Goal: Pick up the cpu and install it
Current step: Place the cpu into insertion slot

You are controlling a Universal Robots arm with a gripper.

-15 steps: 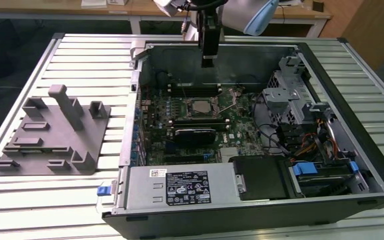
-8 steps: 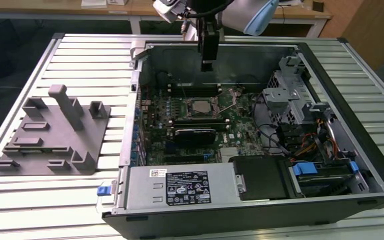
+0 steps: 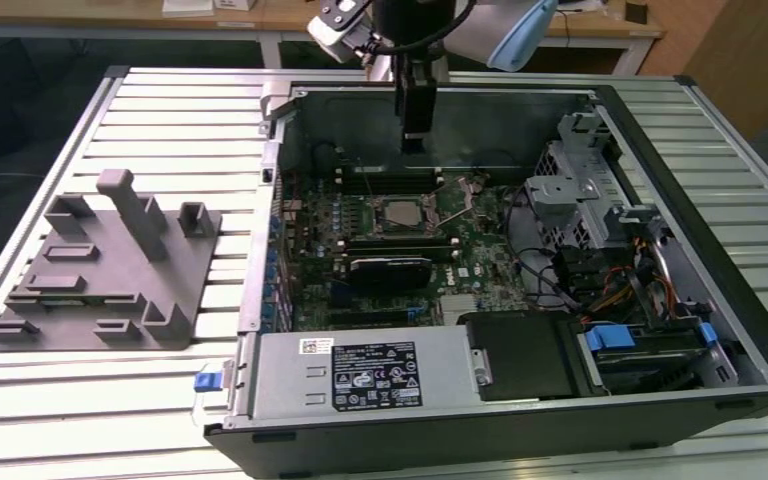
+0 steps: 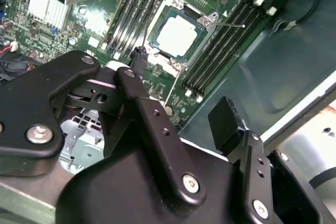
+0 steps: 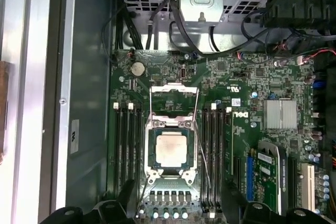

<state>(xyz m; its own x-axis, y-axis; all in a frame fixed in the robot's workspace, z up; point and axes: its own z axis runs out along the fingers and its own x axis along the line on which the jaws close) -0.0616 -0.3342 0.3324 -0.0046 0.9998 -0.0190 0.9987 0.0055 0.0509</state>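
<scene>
The cpu point(image 5: 171, 148) lies flat in its socket point(image 5: 148, 145) on the motherboard point(image 5: 247, 77), inside the open computer case point(image 3: 518, 110) on the tabletop point(image 3: 157, 110). The socket's metal frame point(image 5: 173, 94) is folded open just beside it. The pincer point(image 4: 176, 98) hangs above, open and holding nothing. I judge that the placing step is done. Any next move calls for a straight, gentle path, away from the chip.

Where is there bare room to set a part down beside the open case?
Bare slatted table lies behind the grey fixture and in front of it, at the exterior view's left. Inside the case, around the cpu, memory slots, cables and drive cages crowd in.
</scene>
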